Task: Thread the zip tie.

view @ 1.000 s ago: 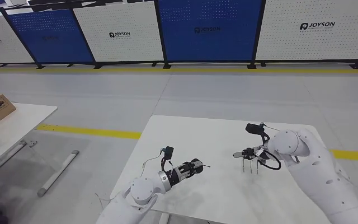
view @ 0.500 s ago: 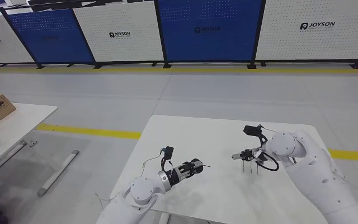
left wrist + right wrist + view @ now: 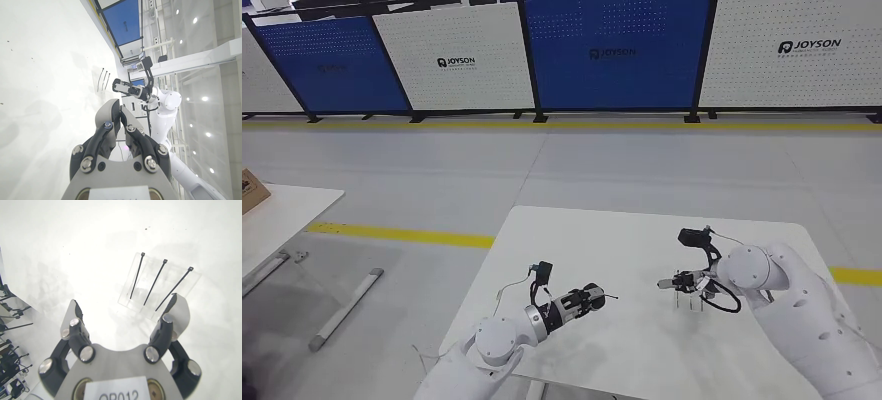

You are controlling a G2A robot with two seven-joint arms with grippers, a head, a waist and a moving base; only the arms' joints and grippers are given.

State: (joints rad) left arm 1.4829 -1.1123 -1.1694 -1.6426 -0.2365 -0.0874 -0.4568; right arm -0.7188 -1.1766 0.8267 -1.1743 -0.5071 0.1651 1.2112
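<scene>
Three black zip ties (image 3: 157, 281) lie side by side on a clear plate (image 3: 189, 283) on the white table (image 3: 622, 240). My right gripper (image 3: 125, 305) hangs open just over the plate's near end, one fingertip (image 3: 174, 300) beside the tail of the outermost tie. The top view places the right gripper (image 3: 670, 283) above those ties (image 3: 690, 298), at the table's right. My left gripper (image 3: 598, 296) is held near the front left, its jaws pressed together (image 3: 120, 108). A thin black zip tie (image 3: 613, 295) juts from its tip.
From the left wrist I see the right gripper (image 3: 118, 87) beside the three ties (image 3: 103, 81), with bare table between the arms. A second white table (image 3: 282, 215) stands far left. Blue and white panels (image 3: 617, 55) line the back.
My right gripper has barely moved, staying over the clear plate. The left arm has not moved.
</scene>
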